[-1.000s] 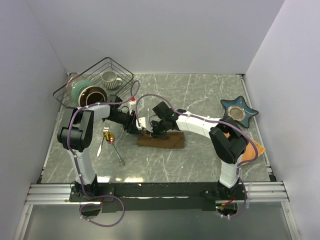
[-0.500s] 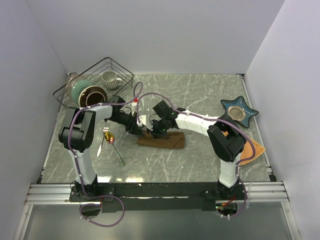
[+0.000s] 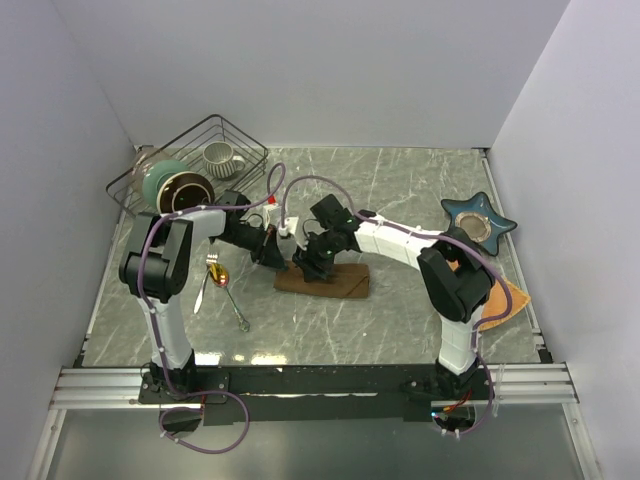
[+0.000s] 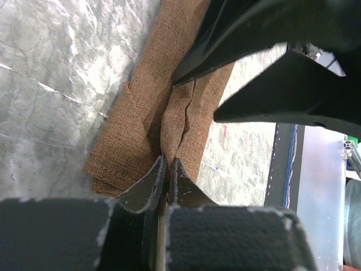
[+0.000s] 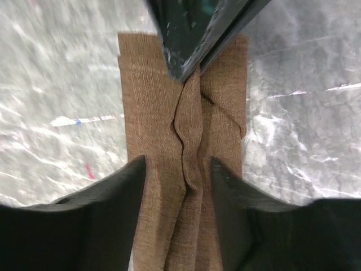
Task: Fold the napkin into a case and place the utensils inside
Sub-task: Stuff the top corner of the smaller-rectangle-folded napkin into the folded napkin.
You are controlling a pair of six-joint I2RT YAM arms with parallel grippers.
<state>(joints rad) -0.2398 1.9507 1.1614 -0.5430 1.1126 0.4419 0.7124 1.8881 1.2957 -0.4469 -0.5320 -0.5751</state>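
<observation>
**Napkin pinched along its raised crease**

Napkin [image 3: 322, 281] lies folded into a narrow strip in the middle of the worktop [image 3: 400, 190]. The left end effector [image 4: 167, 165] is clamped tight on a raised crease at one end of the strip. The right end effector [image 5: 177, 175] has its fingers parted and straddles the same crease. The utensils [image 3: 222, 276] rest to the left of the cloth, apart from it.

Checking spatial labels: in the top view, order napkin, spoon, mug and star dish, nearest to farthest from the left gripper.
1. napkin, at the left gripper
2. spoon, on its left
3. mug, back left
4. star dish, far right
</observation>
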